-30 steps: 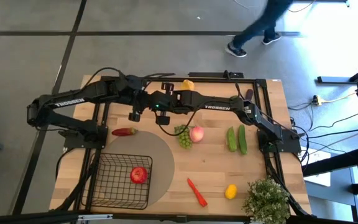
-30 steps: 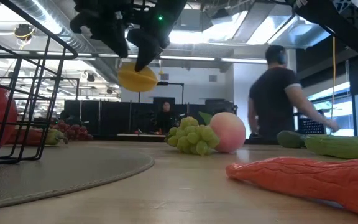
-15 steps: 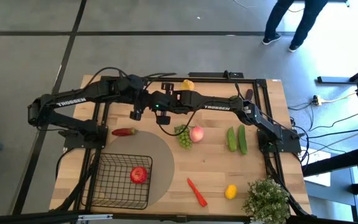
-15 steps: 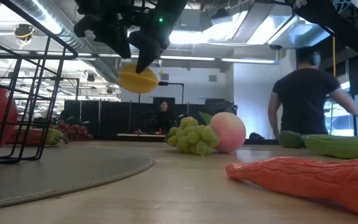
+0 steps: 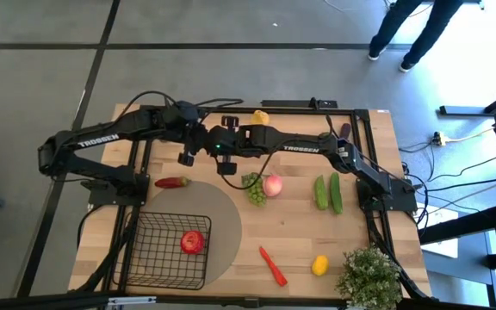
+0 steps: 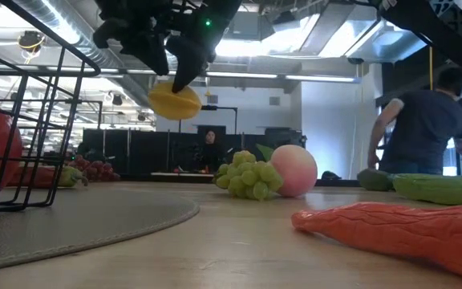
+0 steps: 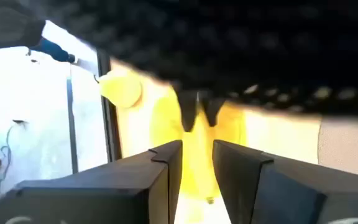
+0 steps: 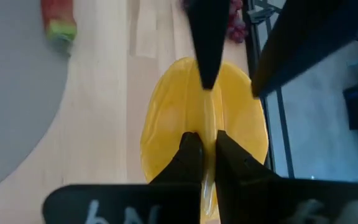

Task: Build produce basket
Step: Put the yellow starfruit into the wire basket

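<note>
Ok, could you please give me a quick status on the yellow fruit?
Right end effector shut on yellow fruit, held above the table. Left end effector at the same fruit. Basket holds a red apple.

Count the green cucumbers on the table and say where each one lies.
2. One cucumber and a second cucumber lie side by side on the table's right part, right of the pink peach. None appears hidden, though the arms cover some tabletop.
</note>
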You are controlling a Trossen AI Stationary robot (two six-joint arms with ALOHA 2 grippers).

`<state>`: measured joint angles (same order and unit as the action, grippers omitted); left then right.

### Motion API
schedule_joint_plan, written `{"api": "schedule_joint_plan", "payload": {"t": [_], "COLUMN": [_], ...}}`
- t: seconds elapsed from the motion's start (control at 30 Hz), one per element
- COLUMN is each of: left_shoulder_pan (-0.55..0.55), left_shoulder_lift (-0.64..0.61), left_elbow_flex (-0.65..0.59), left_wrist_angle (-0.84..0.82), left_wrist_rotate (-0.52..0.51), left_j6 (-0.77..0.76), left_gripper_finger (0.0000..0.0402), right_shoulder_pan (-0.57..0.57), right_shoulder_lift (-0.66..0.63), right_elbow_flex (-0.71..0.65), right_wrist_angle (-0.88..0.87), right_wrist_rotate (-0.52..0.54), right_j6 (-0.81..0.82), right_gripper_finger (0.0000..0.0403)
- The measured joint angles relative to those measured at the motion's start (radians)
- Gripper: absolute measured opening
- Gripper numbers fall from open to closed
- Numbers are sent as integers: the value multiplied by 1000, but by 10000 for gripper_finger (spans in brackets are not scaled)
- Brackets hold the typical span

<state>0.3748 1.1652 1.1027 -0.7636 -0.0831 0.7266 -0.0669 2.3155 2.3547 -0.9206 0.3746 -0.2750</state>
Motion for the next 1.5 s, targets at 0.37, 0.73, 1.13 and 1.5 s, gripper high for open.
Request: {"api": "schedule_joint_plan", "payload": {"t": [0.37, 0.73, 1.13, 1.5], "left_shoulder_pan": [0, 21, 125, 149], "left_shoulder_lift": [-3, -63, -205, -192], "left_elbow_flex": [0, -3, -4, -2], "left_wrist_angle": [-12, -35, -31, -26], "left_wrist_rotate": [42, 10, 172, 275], "left_j6": [-18, -40, -199, -250], "left_gripper_finger": [80, 80, 80, 80], "right_shoulder_pan": [2, 2, 1, 1], "right_shoulder_lift": [-14, -28, -44, -43], "right_elbow_flex": [0, 3, 4, 3], "right_wrist_angle": [-7, -1, 29, 103], "right_wrist_rotate": [-7, -3, -2, -2], "right_j6": [0, 2, -51, -120], "right_gripper_finger": [2, 2, 1, 1]}}
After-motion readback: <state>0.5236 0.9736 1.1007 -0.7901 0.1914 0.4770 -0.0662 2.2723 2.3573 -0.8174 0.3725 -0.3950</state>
